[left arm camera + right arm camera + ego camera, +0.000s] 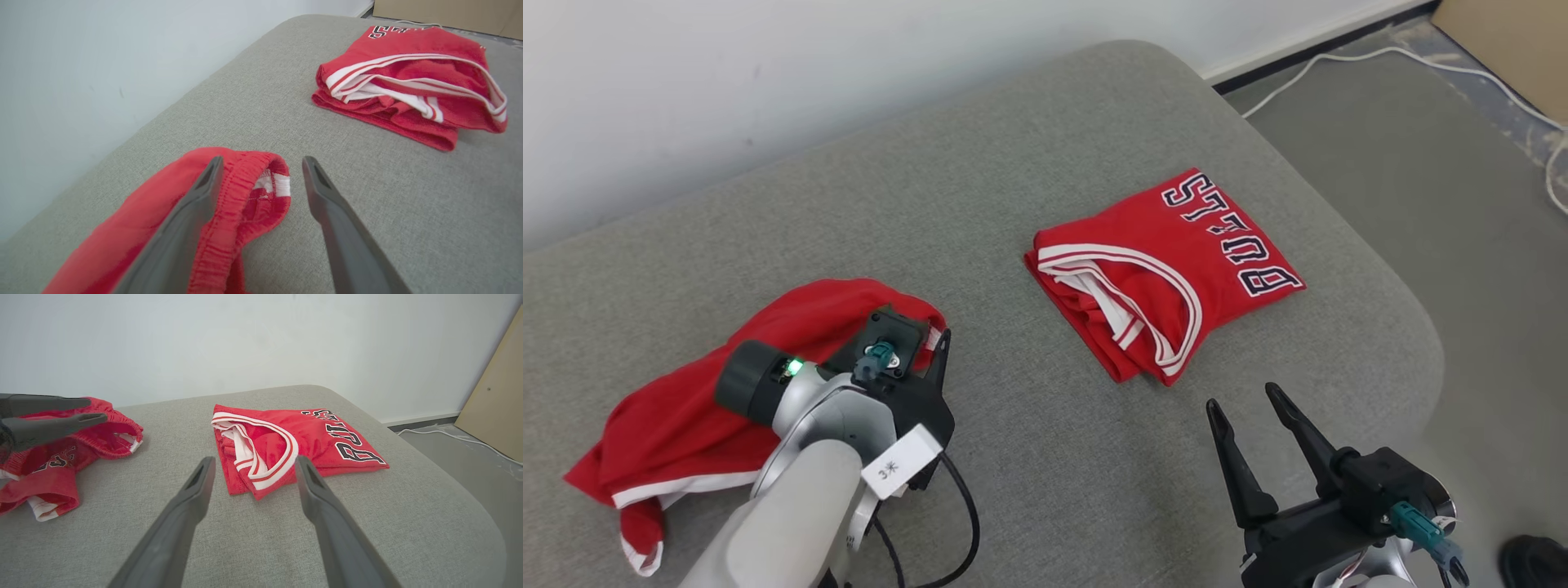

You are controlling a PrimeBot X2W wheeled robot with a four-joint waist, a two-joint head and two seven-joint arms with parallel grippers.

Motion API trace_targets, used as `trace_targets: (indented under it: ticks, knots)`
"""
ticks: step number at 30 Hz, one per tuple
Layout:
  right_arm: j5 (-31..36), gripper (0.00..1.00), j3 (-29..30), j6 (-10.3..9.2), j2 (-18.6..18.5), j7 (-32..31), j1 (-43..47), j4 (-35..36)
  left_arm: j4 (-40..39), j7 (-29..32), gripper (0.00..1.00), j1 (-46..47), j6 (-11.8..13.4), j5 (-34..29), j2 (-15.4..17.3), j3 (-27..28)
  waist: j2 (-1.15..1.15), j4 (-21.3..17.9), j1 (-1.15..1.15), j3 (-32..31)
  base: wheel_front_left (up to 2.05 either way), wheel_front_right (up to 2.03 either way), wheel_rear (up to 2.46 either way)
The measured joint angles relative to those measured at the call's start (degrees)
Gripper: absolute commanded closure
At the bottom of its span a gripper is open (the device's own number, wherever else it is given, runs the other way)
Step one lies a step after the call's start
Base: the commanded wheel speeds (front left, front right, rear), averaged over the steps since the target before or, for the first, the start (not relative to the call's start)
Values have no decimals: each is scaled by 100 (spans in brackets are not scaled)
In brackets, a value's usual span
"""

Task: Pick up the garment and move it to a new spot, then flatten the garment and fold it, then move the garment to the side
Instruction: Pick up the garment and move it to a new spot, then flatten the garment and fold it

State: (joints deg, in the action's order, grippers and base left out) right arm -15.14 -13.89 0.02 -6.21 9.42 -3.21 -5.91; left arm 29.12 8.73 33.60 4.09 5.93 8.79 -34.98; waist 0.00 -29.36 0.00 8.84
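A crumpled red garment (678, 416) with white trim and an elastic waistband lies at the left of the grey cushion (1045, 163). My left gripper (262, 161) hovers open over its right end. One finger lies above the cloth and the other above bare cushion, and the waistband edge (245, 192) shows between them. The right wrist view shows that gripper (96, 409) from the side, above the garment (53, 457). My right gripper (1243, 396) is open and holds nothing. It stands near the front right and points at a folded red jersey (1168, 269).
The folded jersey (294, 437) with dark lettering lies right of centre, a short way from the cushion's rounded right edge. A white wall runs behind. The grey floor to the right holds a white cable (1380, 57), a cardboard panel (1503, 41) and a dark object (1535, 559).
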Motion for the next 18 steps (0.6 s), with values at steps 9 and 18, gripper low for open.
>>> trace_targets:
  ticks: [9, 18]
  knots:
    - [-41, 0, 43, -1, 11, 77, 0, -63, 299, 243, 0, 220, 49, -391, 45, -190, 0, -149, 0, 168, 0, 0, 0]
    - [-42, 0, 1, 0, 48, 129, -99, -130, 544, 366, 0, 512, 175, -838, 331, -255, 0, -129, 0, 218, 0, 0, 0]
